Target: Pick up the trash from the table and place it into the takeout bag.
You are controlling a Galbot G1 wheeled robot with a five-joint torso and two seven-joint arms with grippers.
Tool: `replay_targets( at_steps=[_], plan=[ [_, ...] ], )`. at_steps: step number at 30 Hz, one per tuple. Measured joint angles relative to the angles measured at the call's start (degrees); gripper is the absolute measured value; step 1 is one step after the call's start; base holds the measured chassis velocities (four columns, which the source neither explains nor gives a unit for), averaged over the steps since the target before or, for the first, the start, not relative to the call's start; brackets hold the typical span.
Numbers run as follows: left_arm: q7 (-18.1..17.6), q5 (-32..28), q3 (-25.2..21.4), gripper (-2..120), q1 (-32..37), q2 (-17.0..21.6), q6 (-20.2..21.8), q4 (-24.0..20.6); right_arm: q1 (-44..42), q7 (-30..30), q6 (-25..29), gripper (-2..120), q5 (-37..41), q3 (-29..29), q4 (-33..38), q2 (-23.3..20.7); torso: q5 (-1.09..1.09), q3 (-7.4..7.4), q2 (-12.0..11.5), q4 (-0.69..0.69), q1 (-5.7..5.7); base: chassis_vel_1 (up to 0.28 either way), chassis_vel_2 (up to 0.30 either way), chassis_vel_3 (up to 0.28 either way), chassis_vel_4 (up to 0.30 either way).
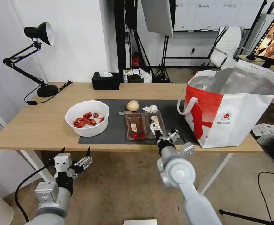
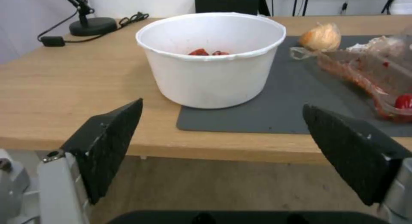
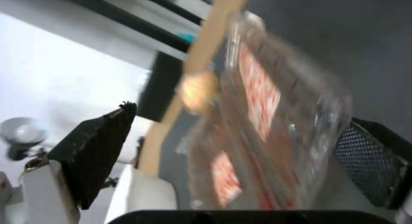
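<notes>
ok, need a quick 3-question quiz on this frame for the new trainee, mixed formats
1. True or false: the bowl sits wholly on the mat.
2. Which gripper is at the tray's near edge? A) left B) right C) neither
3. Fill in: the ___ stands at the table's right end.

Key:
1. False. It overhangs the mat's left edge onto bare wood.
2. B. The right gripper has its jaws open about the tray. The left gripper hangs open in front of the table edge.
3. bag
</notes>
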Motion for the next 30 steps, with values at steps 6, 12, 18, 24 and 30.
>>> replay_targets(
  at_steps=[6, 12, 18, 24, 30],
  plan=[
    [0.0, 0.1, -0.1, 100, 0.1, -0.2, -0.1, 0.0, 4.4, -5.2, -6.7, 100, 7.2, -1.5, 1.2, -4.6, -0.02, 0.0, 0.0, 0.0, 0.0, 0.0, 0.0, 0.0, 0.0],
    [0.0, 0.3, -0.2, 100, 0.3, -0.4, -0.2, -0.1, 7.8, -0.9, -14.2, 100, 15.1, -3.1, -0.5, -5.1, -0.02, 0.0, 0.0, 0.01, 0.0, 0.0, 0.0, 0.0, 0.0],
    [-0.1, 0.6, -0.4, 100, 0.8, -1.1, -0.2, -0.4, 10.2, 1.9, -16.3, 100, 18.2, -4.1, -4.3, -3.9, -0.01, 0.0, 0.0, 0.02, 0.0, 0.0, 0.0, 0.0, 0.0],
    [-0.1, 0.5, -0.5, 100, 1.0, -1.0, -0.3, -0.3, 11.6, 0.7, -15.3, 100, 18.5, -3.9, -4.9, -4.6, 0.0, 0.0, 0.0, 0.01, 0.0, 0.0, 0.0, 0.0, 0.0],
    [0.1, -2.3, 0.0, 100, 0.3, -0.4, -1.7, 0.1, 16.3, -18.8, -15.7, 93, -8.5, -8.3, -9.0, -11.3, 0.0, -0.01, 0.0, 0.0, 0.0, 0.0, 0.0, 0.0, 0.0]
  ],
)
